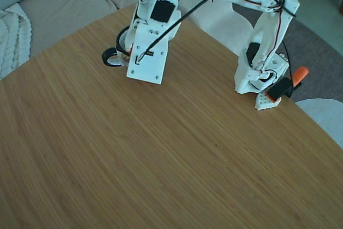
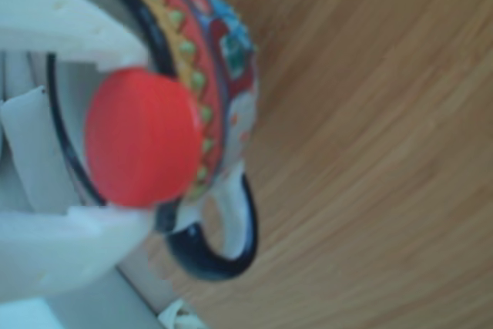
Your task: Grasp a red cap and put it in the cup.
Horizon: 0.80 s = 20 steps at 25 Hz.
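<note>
The wooden table [image 1: 161, 159] fills most of the fixed view, and the white arm [image 1: 265, 30] reaches from its base at the right edge across to the far left part, where its wrist plate hides nearly everything under it. Only the black handle and a bit of the rim of the cup [image 1: 112, 57] come out to the left of this plate, so from this view I cannot tell how the fingers stand. The other view, which seems to ride on the gripper, shows more: the cup [image 2: 231, 59] lies just behind and below the fingers, its black rim curving between them and its handle pointing toward the lower finger. The gripper [image 2: 123, 140] has its two white fingers [image 2: 54, 28] pressed on the red cap [image 2: 142, 138], one above and one below it in this view, so the cap is clamped between the tips and is held up. The cap covers the near part of the rim and of the patterned wall, and I judge it is over the edge of the mouth, not clearly over the pale inside. To do the step well, I think the fingers should go a little farther toward the middle of the mouth and come lower before they part, because a cap dropped on the rim could bounce out onto the table.
</note>
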### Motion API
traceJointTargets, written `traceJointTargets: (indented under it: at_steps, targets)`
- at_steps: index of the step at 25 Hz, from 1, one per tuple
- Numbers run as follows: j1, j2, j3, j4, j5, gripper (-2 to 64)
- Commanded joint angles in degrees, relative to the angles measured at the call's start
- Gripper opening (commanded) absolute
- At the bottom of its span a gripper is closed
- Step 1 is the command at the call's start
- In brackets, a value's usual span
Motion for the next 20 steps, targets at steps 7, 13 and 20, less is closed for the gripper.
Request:
traceJointTargets:
  at_steps: [7,13,20]
  targets:
    - [1.0,3.5,-4.0,0.9,0.2,13.3]
    - [5.2,7.3,-1.0,0.5,-0.3,13.5]
    - [6.5,9.4,6.2,-2.5,-0.4,13.8]
